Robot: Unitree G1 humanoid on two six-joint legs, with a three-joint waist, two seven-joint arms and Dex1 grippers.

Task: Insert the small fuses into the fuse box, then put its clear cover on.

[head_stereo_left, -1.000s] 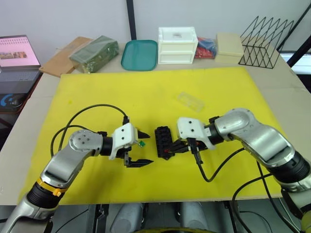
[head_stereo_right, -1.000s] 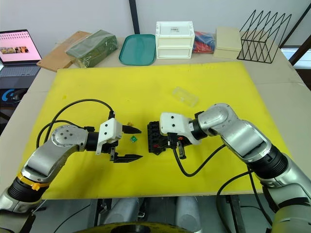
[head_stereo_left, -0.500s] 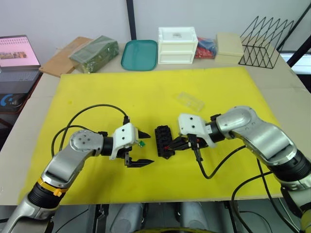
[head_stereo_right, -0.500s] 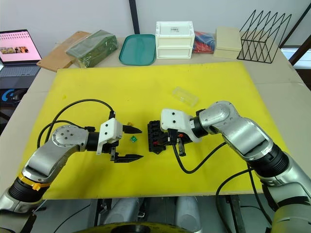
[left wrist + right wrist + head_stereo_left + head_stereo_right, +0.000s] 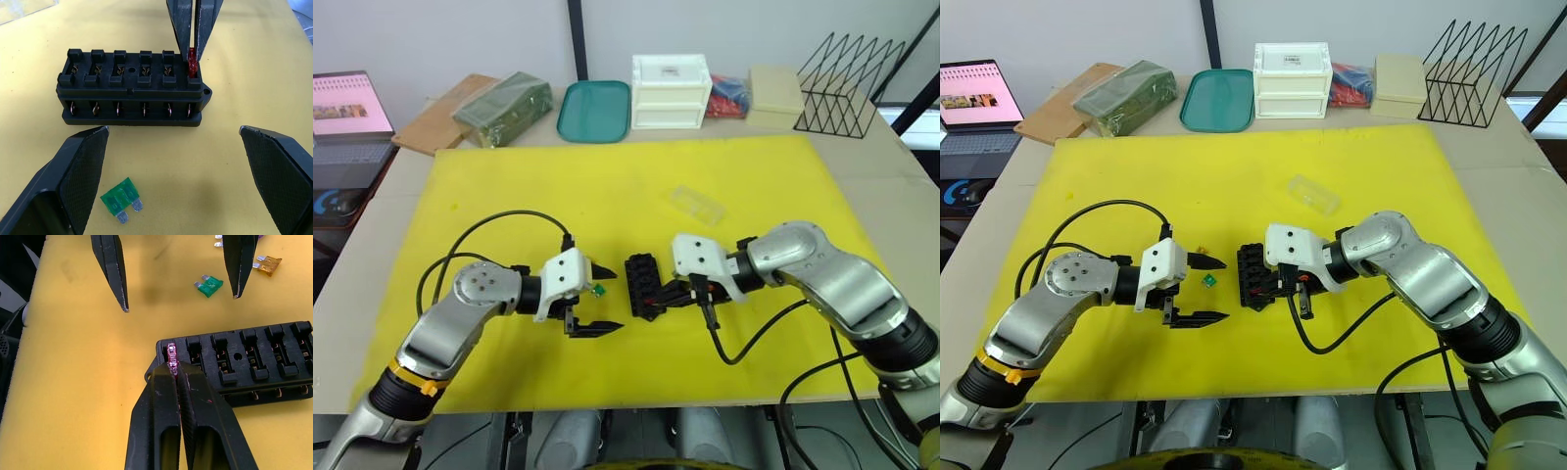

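Here, from the left: a laptop (image 5: pixel 350 103) with a lit pinkish screen sits at the table's far left edge, then a flat wooden board (image 5: pixel 435 122) and a dark green, plastic-wrapped block (image 5: pixel 503 106) lying partly on it. A shallow teal tray (image 5: pixel 594 111) with rounded corners follows.

On the matte yellow mat (image 5: pixel 636 186), the left gripper (image 5: pixel 1199 290) rests with its two tapered black fingers spread wide apart, holding nothing. Between the fingers lies a green fuse (image 5: pixel 122 199), translucent plastic with two metal blades, flat on the mat. An amber fuse (image 5: pixel 269 264) and a purple one (image 5: pixel 217 239), only partly seen, lie just beyond it.

At centre is the fuse box (image 5: pixel 131 88): a black moulded plastic block, rectangular, with a single row of slots and metal clips inside, standing on the mat between the two grippers.

The right gripper (image 5: pixel 175 374) is pinched shut on a red fuse (image 5: pixel 192 62), small and translucent, holding it upright at the end slot of the box's row; how deep it sits cannot be told.

Farther back, a white plastic drawer unit (image 5: pixel 672 90). The clear cover (image 5: pixel 696 205), a colourless rectangular lid, lies on the mat apart from the box. Then a beige box (image 5: pixel 774 94) and a black wire rack (image 5: pixel 852 80).
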